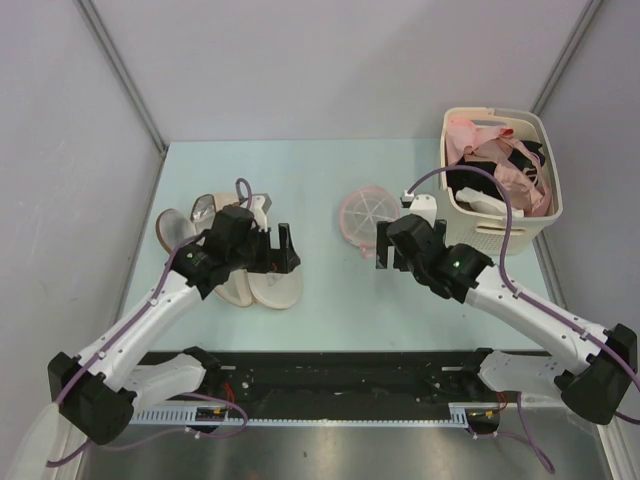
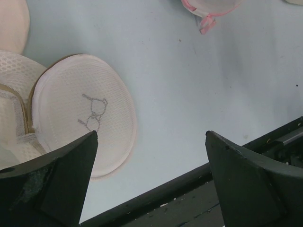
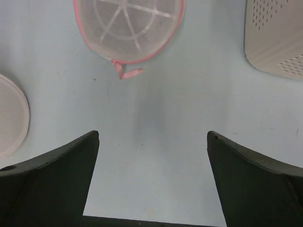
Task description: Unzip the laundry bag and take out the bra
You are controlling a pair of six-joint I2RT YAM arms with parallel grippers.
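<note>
The laundry bag (image 1: 364,213), round white mesh with a pink zip rim and white star ribs, lies flat mid-table. In the right wrist view it (image 3: 129,27) lies ahead of the fingers, its pink zip pull (image 3: 125,71) pointing toward me. Its edge shows at the top of the left wrist view (image 2: 211,6). My right gripper (image 1: 385,246) (image 3: 153,135) is open and empty, just short of the bag. My left gripper (image 1: 284,248) (image 2: 151,135) is open and empty, to the bag's left. No dark navy bra is visible; nothing dark shows through the mesh.
A cream slotted basket (image 1: 513,228) (image 3: 277,38) at the right holds pale pink bras (image 1: 505,160) and a black garment (image 1: 468,180). Cream round mesh bags (image 1: 235,285) (image 2: 85,113) lie under and beside my left gripper. The black base rail (image 1: 330,375) runs along the near edge.
</note>
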